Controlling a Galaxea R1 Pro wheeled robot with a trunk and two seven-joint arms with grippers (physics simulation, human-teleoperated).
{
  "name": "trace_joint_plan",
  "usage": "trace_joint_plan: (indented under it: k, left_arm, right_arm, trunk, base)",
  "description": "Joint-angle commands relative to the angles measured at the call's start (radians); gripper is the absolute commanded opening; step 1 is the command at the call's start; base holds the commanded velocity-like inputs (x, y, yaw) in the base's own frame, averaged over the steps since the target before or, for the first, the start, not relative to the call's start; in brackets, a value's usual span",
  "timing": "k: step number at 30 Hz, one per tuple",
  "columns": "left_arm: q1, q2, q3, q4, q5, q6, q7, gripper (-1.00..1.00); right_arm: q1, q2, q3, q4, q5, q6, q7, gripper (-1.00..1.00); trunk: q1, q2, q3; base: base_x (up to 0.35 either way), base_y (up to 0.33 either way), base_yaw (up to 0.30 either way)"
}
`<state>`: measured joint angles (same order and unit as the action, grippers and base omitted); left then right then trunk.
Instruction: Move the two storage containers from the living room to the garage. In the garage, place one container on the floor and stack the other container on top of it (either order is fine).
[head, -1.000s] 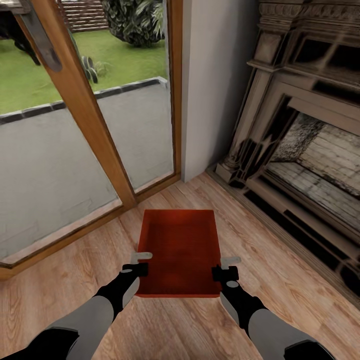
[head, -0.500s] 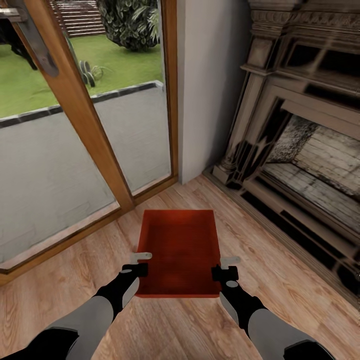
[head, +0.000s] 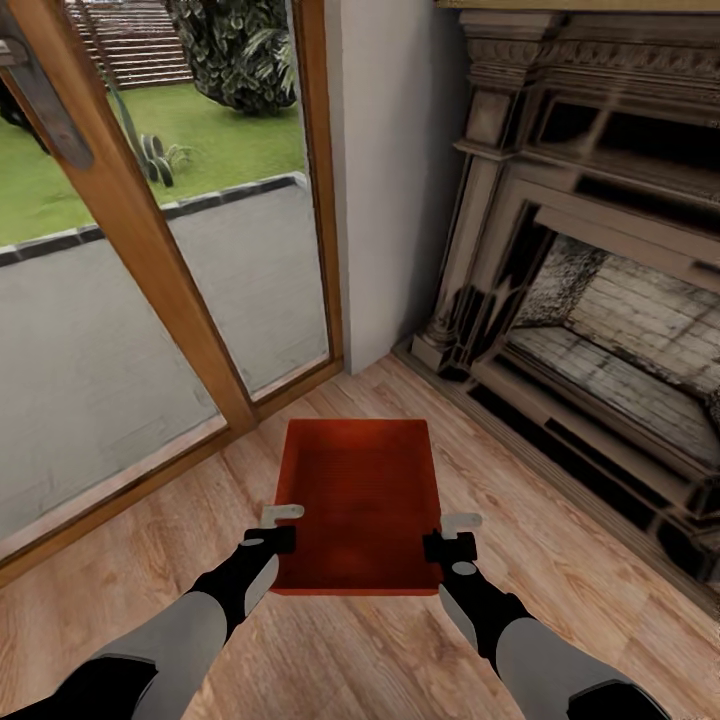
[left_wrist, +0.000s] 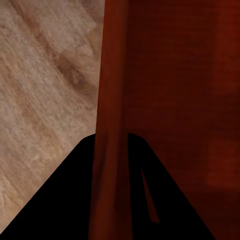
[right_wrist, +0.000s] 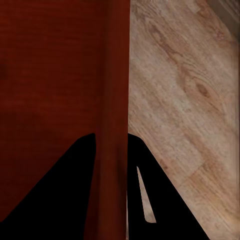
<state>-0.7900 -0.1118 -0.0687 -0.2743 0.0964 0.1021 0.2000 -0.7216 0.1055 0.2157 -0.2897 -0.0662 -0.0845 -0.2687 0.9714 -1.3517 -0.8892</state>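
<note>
Since the earlier frames the whole head view has shifted: the glazed door frame (head: 150, 260) and the white wall section (head: 385, 180) now sit further toward the left of the picture, and more of the fireplace (head: 590, 290) shows. This is camera motion. The storage container (head: 358, 505) and both grippers keep the same position in the view as before.

Container: one red-orange, open-top rectangular bin, held level in front of the robot above the pale wood plank floor (head: 560, 590) of the living room. It lies between the door and the fireplace, apart from both.

Left gripper (head: 280, 527): clamped on the container's left side wall, near the end closest to the robot. In the left wrist view the thin red wall (left_wrist: 111, 150) runs between the two dark fingers (left_wrist: 60, 200), one finger outside, one inside the bin.

Right gripper (head: 452, 533): clamped on the right side wall at the matching position. In the right wrist view the wall (right_wrist: 114, 150) likewise passes between the fingers (right_wrist: 60, 195), with plank floor visible on the outer side.

Beyond the glass: a grey paved area (head: 90, 340), lawn and a shrub.
</note>
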Motion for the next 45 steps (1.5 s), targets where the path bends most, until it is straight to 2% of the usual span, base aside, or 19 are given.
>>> trace_joint_plan:
  k: [1,45]
  left_arm:
    - [0.000,0.018,0.020,-0.002,0.016,0.007,0.007,-1.00]
    - [0.000,0.019,0.020,-0.002,0.016,0.007,0.007,-1.00]
  right_arm:
    - [-0.001,-0.001,-0.012,-0.002,0.003,-0.004,-0.007,-1.00]
    - [-0.001,-0.001,-0.012,-0.002,0.003,-0.006,-0.006,-1.00]
  trunk:
    - [0.000,0.000,0.001]
    - [0.000,0.000,0.062]
  base:
    - [0.000,0.000,-0.128]
    - [0.000,0.000,-0.160]
